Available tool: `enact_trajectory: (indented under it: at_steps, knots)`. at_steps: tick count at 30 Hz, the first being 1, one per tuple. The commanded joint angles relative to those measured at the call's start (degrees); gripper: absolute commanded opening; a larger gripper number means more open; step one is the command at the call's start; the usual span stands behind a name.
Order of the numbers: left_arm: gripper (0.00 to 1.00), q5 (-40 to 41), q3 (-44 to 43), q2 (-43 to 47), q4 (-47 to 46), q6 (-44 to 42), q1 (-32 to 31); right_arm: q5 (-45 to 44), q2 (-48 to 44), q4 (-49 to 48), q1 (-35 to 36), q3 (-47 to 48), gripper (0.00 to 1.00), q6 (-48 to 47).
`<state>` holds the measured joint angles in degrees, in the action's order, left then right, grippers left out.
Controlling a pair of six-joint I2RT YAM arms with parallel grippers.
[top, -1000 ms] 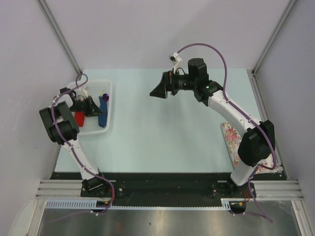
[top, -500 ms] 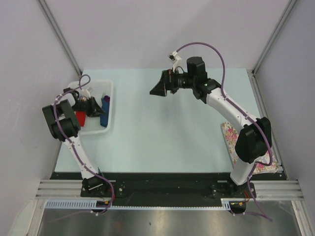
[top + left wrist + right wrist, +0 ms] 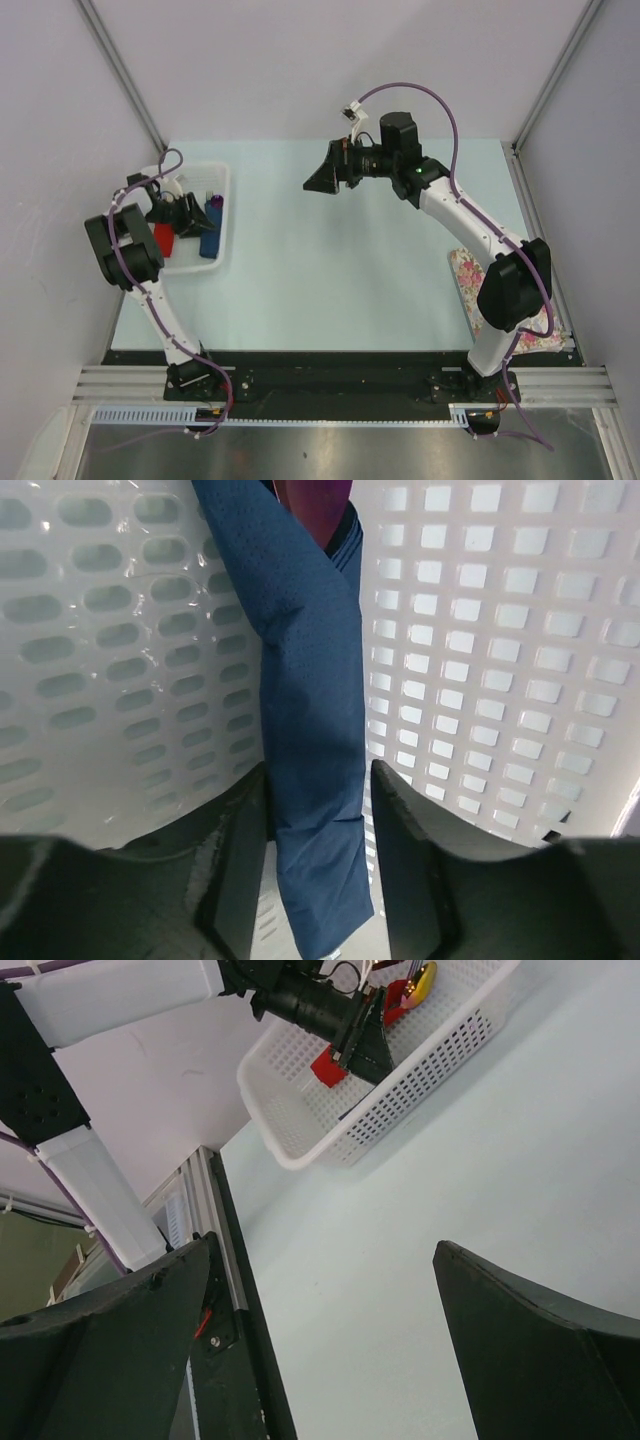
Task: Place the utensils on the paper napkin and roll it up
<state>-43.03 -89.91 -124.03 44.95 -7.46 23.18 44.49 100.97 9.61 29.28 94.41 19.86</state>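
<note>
left gripper inside basket, fingers flanking paper napkin, pinch cannot be told | right gripper right of basket, spread wide, empty

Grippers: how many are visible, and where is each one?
2. The left gripper is inside the white basket, partly open around the paper napkin; the right gripper is open above the table. None hidden.

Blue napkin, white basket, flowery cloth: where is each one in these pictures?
Blue napkin (image 3: 310, 710): left wrist view, middle of its folded strip.
White basket (image 3: 410, 1085): right wrist view, its near side wall.
Flowery cloth (image 3: 463, 280): top view, its bare left part.
</note>
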Motion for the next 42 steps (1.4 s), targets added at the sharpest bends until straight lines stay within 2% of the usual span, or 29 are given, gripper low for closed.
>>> enact_trajectory:
  at_steps: [1,7,8,11,14,16,18,22,25,30,37,42]
  knots:
    - [0.52,8.5,1.5,4.8,-4.6,-0.3,-0.3,0.9,-0.1,-0.8,0.3,2.4,1.0,0.4]
    - [0.56,12.3,3.0,9.1,-7.1,0.3,-0.6,1.3,-0.2,-0.7,0.7,2.7,1.0,0.2]
    - [0.6,12.9,3.3,9.8,-7.5,0.3,-0.6,1.2,-0.2,-0.5,0.8,2.7,1.0,-0.1]
    - [0.64,13.1,4.0,12.8,-8.5,0.3,-0.8,1.0,-0.1,0.5,0.6,3.4,1.0,-1.0]
    - [0.79,14.4,2.9,16.9,-8.5,-0.2,-1.6,0.2,0.2,1.6,0.1,3.9,1.0,-1.8]
    - [0.99,15.0,0.8,19.2,-7.9,-0.4,-2.7,-0.9,0.4,2.3,-0.5,4.2,1.0,-2.9]
    - [1.0,14.9,-1.5,22.3,-6.5,-1.3,-4.6,-2.0,0.5,2.5,-1.9,4.4,1.0,-3.4]
    - [1.0,23.2,-10.9,25.7,-0.8,-2.9,-11.0,-5.3,0.3,3.9,-5.0,5.1,1.0,-4.7]
    - [1.0,26.7,-15.0,28.0,0.1,1.0,-15.8,-7.5,0.0,5.1,-8.5,4.7,1.0,-5.5]
    - [1.0,36.4,-20.8,27.7,4.7,3.5,-28.2,-11.6,-1.4,9.0,-16.2,1.4,0.99,-6.7]
    - [1.0,39.8,-15.2,29.2,1.6,7.1,-39.6,-14.7,-10.2,13.6,-20.6,-10.5,1.0,-14.9]
    - [1.0,41.3,-10.1,31.2,-2.4,8.7,-44.2,-16.2,-19.5,14.1,-20.9,-19.3,1.0,-17.2]
